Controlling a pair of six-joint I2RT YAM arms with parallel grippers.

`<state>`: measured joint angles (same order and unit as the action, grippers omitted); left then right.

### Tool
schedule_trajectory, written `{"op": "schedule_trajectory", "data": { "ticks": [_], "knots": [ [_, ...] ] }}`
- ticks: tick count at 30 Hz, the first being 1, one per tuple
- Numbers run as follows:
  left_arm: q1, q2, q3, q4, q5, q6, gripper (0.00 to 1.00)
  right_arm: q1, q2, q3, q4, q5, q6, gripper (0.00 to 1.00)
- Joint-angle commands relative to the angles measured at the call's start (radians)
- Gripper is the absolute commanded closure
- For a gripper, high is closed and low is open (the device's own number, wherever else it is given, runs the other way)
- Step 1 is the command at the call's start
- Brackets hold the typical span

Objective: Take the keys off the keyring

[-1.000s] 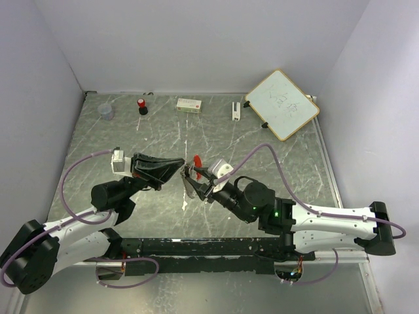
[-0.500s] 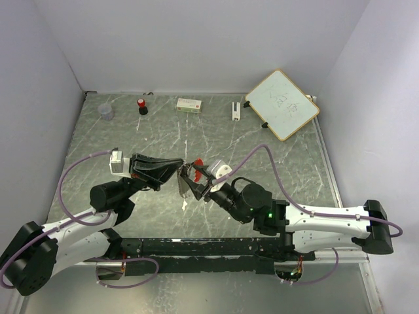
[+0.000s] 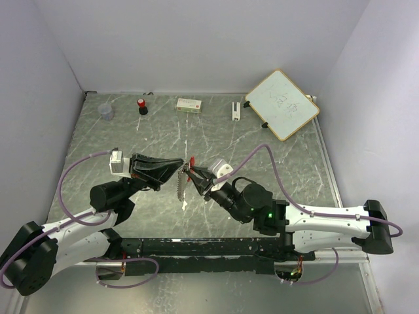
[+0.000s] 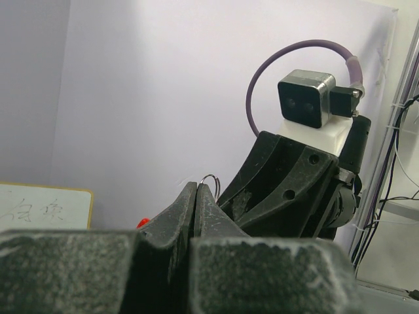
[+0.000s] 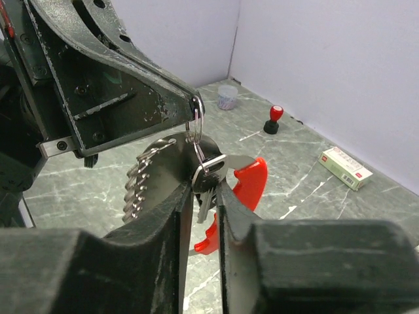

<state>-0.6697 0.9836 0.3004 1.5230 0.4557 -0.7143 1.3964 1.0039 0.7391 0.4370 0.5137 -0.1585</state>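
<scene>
My left gripper (image 3: 178, 166) is shut on the thin wire keyring (image 4: 211, 179), which pokes out past its tips (image 4: 196, 188). In the right wrist view the keyring (image 5: 196, 123) hangs from the left gripper's tip (image 5: 186, 103). A fanned bunch of silver keys (image 5: 139, 186) and a red plastic tag (image 5: 247, 188) hang from it. The bunch also shows in the top view (image 3: 179, 186). My right gripper (image 5: 205, 188) is closing on one key's head (image 5: 212, 171), close under the ring. In the top view it (image 3: 194, 174) meets the left gripper tip to tip above the table.
Along the back wall stand a clear cup (image 3: 106, 111), a red-capped black bottle (image 3: 142, 106), a small white box (image 3: 189, 104) and a small white upright object (image 3: 236, 110). A whiteboard (image 3: 282, 104) lies at the back right. The grey marbled table (image 3: 275, 170) lies below.
My right gripper has shifted slightly left towards the left gripper and narrowed its jaws from partly open to nearly shut on a key. The left gripper has barely moved.
</scene>
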Motion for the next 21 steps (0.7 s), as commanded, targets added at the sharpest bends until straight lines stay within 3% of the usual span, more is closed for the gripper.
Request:
{"op": "schedule_trajectory", "data": {
  "ticks": [1, 6, 16, 21],
  "knots": [
    [-0.006, -0.012, 0.02, 0.287, -0.011, -0.001, 0.93, 0.005, -0.024, -0.011, -0.006, 0.025, -0.002, 0.83],
    [-0.006, -0.01, 0.02, 0.287, -0.012, -0.001, 0.93, 0.005, -0.029, -0.013, -0.004, 0.047, -0.01, 0.91],
    [-0.007, -0.006, 0.023, 0.286, -0.007, -0.006, 0.93, 0.005, 0.009, 0.004, 0.025, 0.068, -0.046, 0.8],
    [-0.007, -0.006, 0.019, 0.286, -0.009, -0.009, 0.93, 0.006, 0.033, 0.007, 0.06, 0.072, -0.07, 0.79]
  ]
}}
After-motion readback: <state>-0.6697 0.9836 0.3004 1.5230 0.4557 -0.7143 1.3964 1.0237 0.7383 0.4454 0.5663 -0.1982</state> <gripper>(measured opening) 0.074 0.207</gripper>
